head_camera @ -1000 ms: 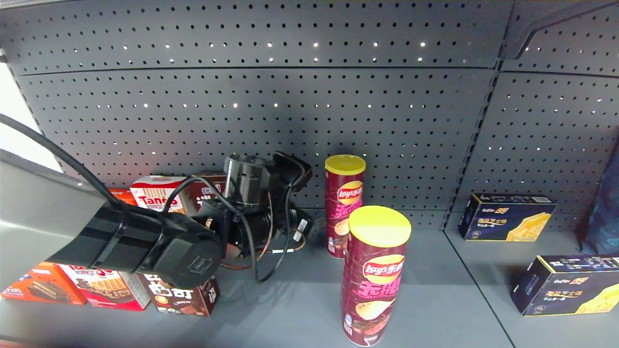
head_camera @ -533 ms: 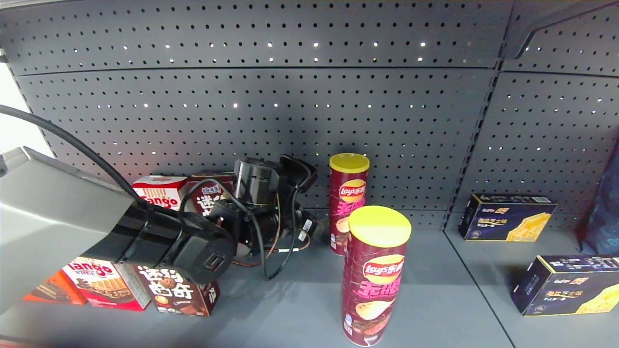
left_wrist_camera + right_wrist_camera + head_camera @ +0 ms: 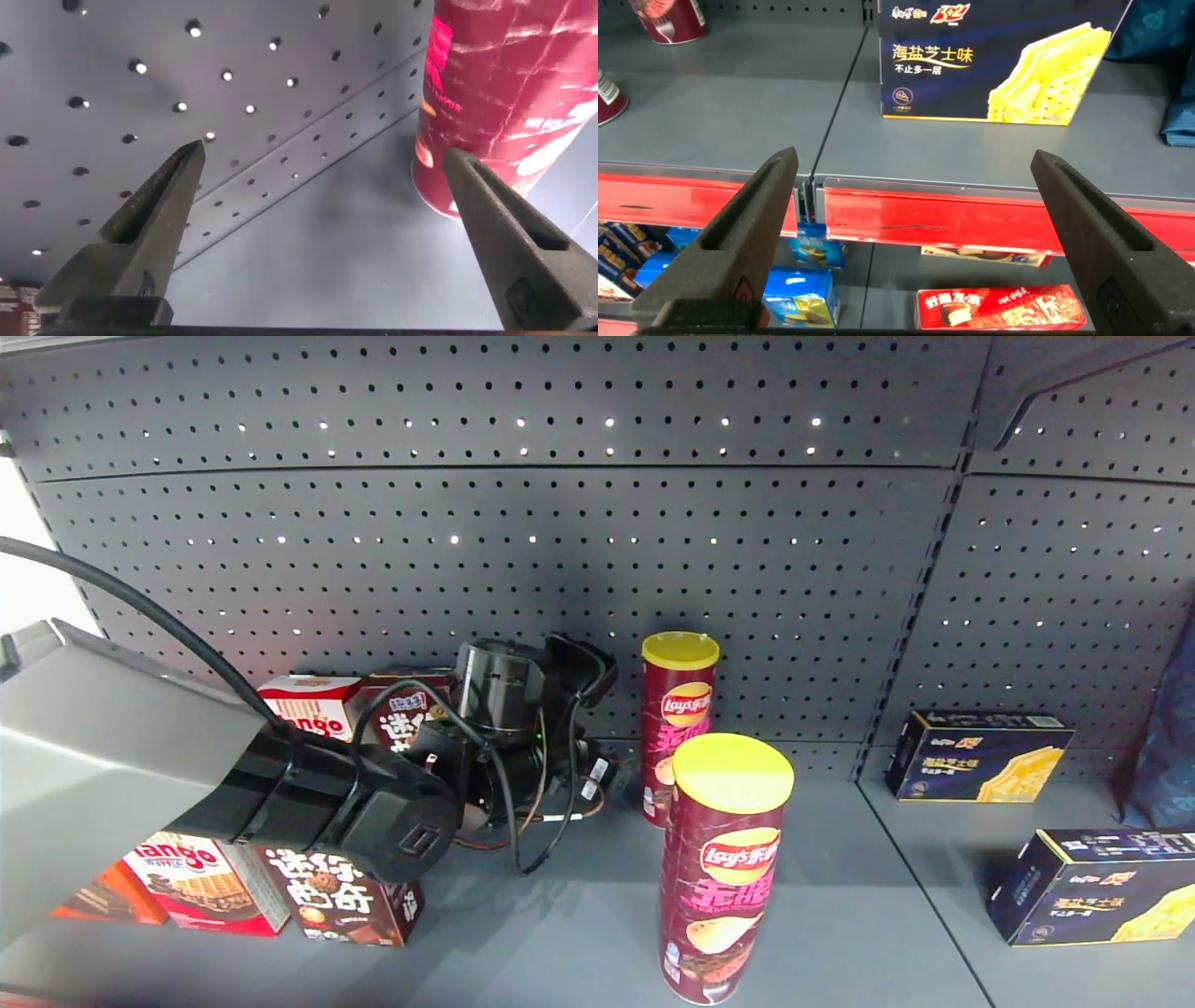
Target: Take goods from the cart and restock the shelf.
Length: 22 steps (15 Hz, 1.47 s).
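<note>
Left hand [image 3: 322, 154]: fingers spread wide, nothing between them. It sits low over the shelf [image 3: 560, 933], near the pegboard back wall [image 3: 560, 569]. One finger is just beside the foot of the rear can [image 3: 679, 728]; contact cannot be told.

Rear can: upright, yellow lid, maroon label with a round red-and-yellow logo, close to the back wall. Front can [image 3: 724, 868]: same kind, upright, nearer the shelf's front edge, apart from the rear one.

Right hand [image 3: 912, 157]: fingers wide apart, holding nothing, off the front of the shelf by the red edge strip [image 3: 971, 210]. A dark blue box [image 3: 999, 61] with a yellow wafer picture stands on the shelf beyond it.

To the robot's left on the shelf: red-and-white wafer box [image 3: 201, 887] and brown cookie box [image 3: 341, 896] side by side at the front, and another wafer box [image 3: 303, 705] behind the arm. To its right, a second dark blue box [image 3: 1092, 887] lies near the front.
</note>
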Available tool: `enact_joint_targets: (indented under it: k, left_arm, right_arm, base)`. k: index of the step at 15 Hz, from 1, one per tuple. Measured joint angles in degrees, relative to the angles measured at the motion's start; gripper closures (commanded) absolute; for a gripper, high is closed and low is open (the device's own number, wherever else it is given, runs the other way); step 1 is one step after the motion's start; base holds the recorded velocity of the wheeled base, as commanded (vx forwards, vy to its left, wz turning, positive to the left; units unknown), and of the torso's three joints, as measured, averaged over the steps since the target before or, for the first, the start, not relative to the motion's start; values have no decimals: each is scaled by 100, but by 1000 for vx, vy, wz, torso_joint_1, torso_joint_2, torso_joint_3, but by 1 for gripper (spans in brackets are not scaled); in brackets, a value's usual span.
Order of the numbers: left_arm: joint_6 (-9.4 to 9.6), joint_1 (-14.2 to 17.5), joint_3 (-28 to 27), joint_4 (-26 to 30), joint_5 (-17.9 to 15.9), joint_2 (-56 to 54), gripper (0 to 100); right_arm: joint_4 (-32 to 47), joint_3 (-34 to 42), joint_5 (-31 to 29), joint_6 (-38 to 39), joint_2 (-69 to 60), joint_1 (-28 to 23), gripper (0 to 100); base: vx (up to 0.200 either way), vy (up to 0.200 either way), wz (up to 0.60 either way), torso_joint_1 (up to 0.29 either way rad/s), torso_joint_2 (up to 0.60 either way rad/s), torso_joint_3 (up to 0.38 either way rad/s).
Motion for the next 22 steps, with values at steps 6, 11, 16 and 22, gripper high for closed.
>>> enact_joint_targets:
  k: [6,11,16,22]
  left_arm:
    - [188,336,-108,783,-9,-1045,0]
    - [134,616,118,2324,-2,-3123,0]
    - [51,1035,1190,2751,66,-5224,0]
    - [183,1139,3517,3366,383,-7906,0]
  right_arm:
    - [2,0,-1,0,0,-6,0]
    - [0,0,-1,0,0,0,0]
    - [2,0,-1,0,0,-5,0]
    - [-30,-4,78,2,10,238,0]
  base:
    - [0,0,0,0,0,0]
    - [0,0,0,0,0,0]
    - [0,0,0,0,0,0]
    - [0,0,0,0,0,0]
